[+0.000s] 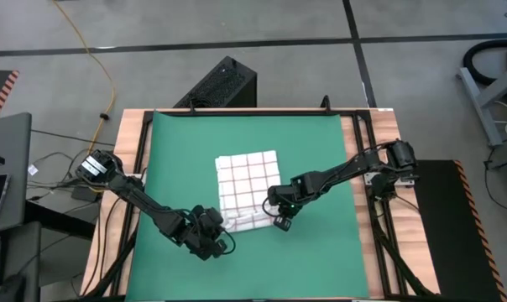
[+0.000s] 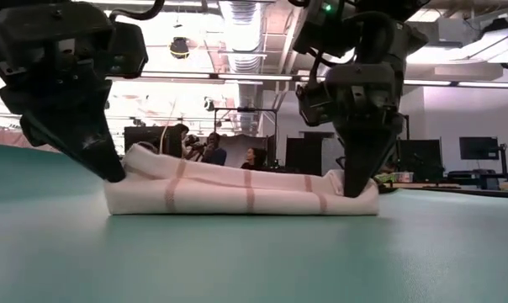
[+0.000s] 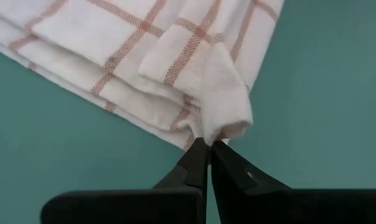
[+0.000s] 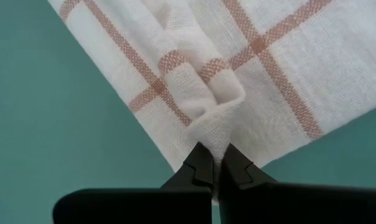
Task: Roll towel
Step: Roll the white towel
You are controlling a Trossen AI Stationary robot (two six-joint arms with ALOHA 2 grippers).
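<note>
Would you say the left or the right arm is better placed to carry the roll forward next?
Neither clearly: both. The left gripper pinches one end of the towel's rolled edge, the right gripper the other, so rolling together looks best.

A wooden table (image 1: 112, 210) stands on the grey floor, its pale top showing as strips along both sides of a large green mat (image 1: 321, 252) that covers nearly the whole surface. Dark rails run along the wood just beside the mat's left and right edges. On the mat lies the towel (image 1: 249, 180), white with a grid of thin red-brown lines. It sits near the mat's middle, well apart from every edge of it. The far part of the towel lies flat and spread on the mat; its near edge is rolled up into a low bundle (image 2: 241, 192) resting on the mat.
</note>
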